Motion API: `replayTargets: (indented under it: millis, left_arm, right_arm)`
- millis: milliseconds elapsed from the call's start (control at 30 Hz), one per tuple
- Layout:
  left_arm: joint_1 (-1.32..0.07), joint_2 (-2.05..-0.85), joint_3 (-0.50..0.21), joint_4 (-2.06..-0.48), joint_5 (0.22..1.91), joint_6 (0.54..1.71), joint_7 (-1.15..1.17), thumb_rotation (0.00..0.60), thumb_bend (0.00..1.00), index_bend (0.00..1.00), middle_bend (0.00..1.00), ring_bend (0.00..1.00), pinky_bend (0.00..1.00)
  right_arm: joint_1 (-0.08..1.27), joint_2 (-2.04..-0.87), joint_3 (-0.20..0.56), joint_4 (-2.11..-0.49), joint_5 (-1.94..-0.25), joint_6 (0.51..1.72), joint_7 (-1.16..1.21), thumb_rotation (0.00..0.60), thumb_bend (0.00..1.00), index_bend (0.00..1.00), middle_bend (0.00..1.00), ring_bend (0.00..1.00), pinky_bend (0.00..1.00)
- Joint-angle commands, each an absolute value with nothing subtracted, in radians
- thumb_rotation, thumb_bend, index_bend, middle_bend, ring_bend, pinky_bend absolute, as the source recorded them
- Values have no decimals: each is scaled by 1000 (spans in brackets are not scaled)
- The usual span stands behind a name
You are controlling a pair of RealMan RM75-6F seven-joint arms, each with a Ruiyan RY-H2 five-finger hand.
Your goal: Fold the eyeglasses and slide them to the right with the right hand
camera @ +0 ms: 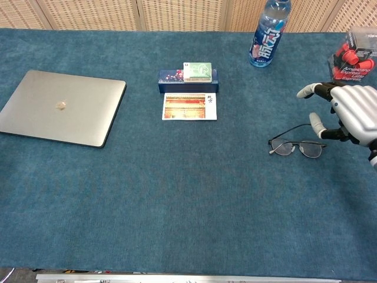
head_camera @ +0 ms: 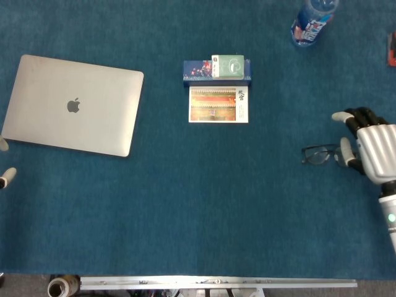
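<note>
Red-capped container point(camera: 354, 59), whole in chest view only

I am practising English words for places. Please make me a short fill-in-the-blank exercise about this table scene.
1. The laptop has its lid ____.
2. The eyeglasses lie on the table beside the robot's ____ hand.
3. The water bottle stands ____, not on its side.
4. The postcard lies just in front of the dark ____ box.

Missing words: closed; right; upright; blue
</note>
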State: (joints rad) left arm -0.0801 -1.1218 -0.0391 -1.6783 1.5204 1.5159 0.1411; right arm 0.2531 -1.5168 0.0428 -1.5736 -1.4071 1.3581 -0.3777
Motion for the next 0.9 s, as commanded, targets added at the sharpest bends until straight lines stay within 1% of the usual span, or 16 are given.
replayTargets:
  millis: [33,900]
  left_arm:
    - [-80,-1122,-39,-1679,1520,1515,141,600,0,505,477,353,538]
    - [-78,-1126,-35,-1675,1517,1514,144,600,0,505,477,353,538]
  right_arm:
    - [248,-1515,43,-1569,-1402,1360,-378,600,498,311,322,239,450]
    - [209,-1520,43,-1506,-1342,1342,-394,600,498,311,321,238,450]
